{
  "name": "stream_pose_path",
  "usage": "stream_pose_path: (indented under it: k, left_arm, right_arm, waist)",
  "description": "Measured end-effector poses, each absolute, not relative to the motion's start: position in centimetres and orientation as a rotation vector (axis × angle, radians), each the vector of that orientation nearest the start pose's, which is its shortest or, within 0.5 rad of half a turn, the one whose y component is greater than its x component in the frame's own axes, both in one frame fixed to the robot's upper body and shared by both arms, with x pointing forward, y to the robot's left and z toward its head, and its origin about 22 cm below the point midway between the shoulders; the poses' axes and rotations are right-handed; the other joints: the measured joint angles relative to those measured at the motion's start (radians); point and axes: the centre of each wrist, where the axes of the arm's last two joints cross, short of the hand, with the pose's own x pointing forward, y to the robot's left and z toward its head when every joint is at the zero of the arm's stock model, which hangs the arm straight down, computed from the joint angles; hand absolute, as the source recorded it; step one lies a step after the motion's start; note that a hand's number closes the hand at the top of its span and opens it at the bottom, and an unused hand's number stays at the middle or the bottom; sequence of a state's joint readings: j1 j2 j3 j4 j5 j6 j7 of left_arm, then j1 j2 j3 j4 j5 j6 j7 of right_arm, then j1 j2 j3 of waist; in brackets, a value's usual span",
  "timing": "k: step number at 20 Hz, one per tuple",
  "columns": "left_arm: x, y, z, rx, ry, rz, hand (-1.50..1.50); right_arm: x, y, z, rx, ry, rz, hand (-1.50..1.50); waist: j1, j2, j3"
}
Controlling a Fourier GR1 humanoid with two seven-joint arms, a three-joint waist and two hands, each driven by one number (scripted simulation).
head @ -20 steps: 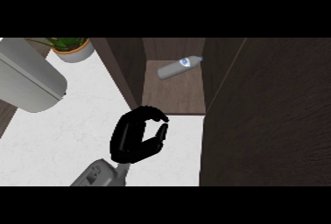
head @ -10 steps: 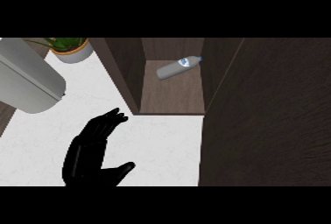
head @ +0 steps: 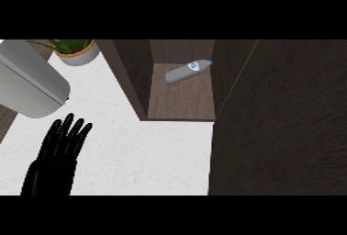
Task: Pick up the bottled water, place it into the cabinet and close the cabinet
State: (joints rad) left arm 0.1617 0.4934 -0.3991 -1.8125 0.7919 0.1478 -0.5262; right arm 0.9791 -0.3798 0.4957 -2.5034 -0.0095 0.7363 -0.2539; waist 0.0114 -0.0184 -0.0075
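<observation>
Lying on its side at the back of the open cabinet [head: 181, 98], the bottled water [head: 187, 72] rests on the wooden shelf floor with its blue-capped end pointing up and to the right, close to the compartment's right wall. Its label shows only as a small blue mark and cannot be read. The cabinet's dark door [head: 284, 124] stands open and fills the right side of the head view; its outer edge runs out of the view, and it hides whatever lies behind it. The left hand [head: 58, 153] shows at the lower left over the white desk [head: 149, 156], well apart from the bottle, with its fingers straight and slightly spread, pointing up the view and holding nothing. Its wrist and forearm are cut off by the lower edge, and the thumb cannot be made out against the black of the palm. The right hand does not appear in the view. A grey rounded appliance [head: 30, 87] sits at the upper left, partly cut off by the left edge, and its type cannot be determined. Beside it, a potted plant [head: 76, 49] stands at the top edge, with only the pot rim and a few leaves visible.
</observation>
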Motion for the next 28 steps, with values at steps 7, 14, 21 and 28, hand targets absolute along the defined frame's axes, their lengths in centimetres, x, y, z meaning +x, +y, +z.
stream_pose_path:
  k: [7,14,21,28]
  left_arm:
    - [17.1,27.1,3.2,-0.431,-1.850,0.250,-1.50]
    - [16.0,29.6,3.9,-0.448,-1.853,0.231,-1.50]
    - [15.8,31.1,4.8,-0.492,-1.860,0.184,-1.50]
    - [15.9,32.2,5.5,-0.527,-1.859,0.138,-1.50]
  right_arm:
    - [3.7,-20.9,11.4,0.872,-1.608,0.675,1.50]
    - [3.7,-20.0,11.3,0.799,-1.641,0.545,1.50]
    - [4.6,-19.7,11.5,0.775,-1.665,0.557,1.50]
    - [5.8,-19.5,11.9,0.777,-1.685,0.648,1.50]
  waist:
    - [0.019,0.000,-0.006]
    - [0.059,0.014,-0.007]
    - [0.116,0.029,-0.008]
    - [0.168,0.044,-0.012]
